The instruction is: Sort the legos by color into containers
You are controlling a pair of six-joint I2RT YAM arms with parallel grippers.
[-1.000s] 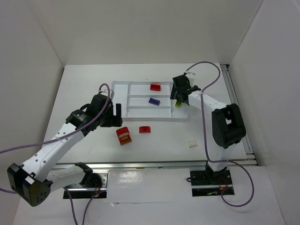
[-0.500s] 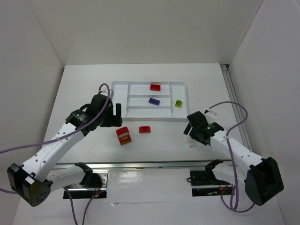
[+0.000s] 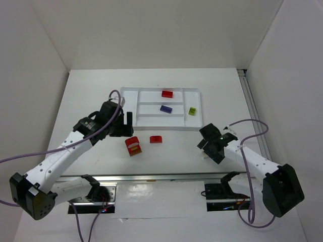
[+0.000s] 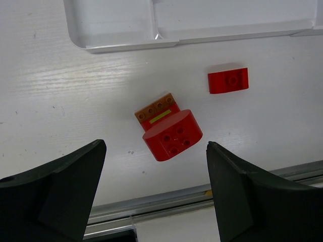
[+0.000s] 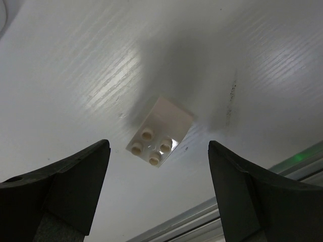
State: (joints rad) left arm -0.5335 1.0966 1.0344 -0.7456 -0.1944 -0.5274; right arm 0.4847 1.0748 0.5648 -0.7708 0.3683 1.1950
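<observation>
My left gripper is open and empty well above the table, near a rounded red lego, which rests against an orange-brown lego. A small red lego lies to their right. My right gripper is open and empty, hovering over the cream-white lego, which lies between its fingers' line. The white tray holds a red lego in the far slot, a blue lego in the middle slot and a lime green lego in the right end section.
The tray's near left corner shows at the top of the left wrist view. A metal rail runs along the table's near edge, close behind both grippers. White walls enclose the table on three sides.
My right arm swung from the tray's right end section, leaving the lime green lego there, down to the cream-white lego near the front edge. The left arm barely moved.
</observation>
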